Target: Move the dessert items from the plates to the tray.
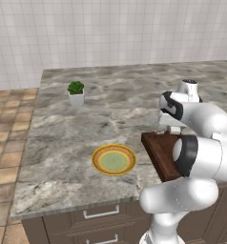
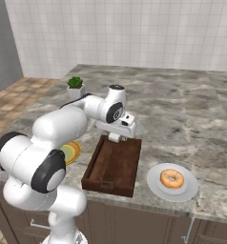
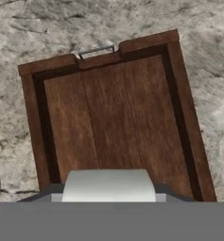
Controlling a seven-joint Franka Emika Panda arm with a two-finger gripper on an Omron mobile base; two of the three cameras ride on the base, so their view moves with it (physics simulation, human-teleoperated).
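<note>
Pale cube [image 3: 108, 184] being held clamped in gripper [image 3: 108, 193] over brown tray [image 2: 113, 164], glazed donut [image 2: 172, 178] being left on white plate [image 2: 156, 187], yellow-rimmed plate [image 1: 114, 159] lying bare.

Tray [image 3: 109, 127] floor bare; gripper [image 2: 116, 137] above its far end.

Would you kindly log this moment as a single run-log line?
gripper: over tray, shut on pale cube | tray: bare | donut: on white plate | yellow-rimmed plate: bare
</note>
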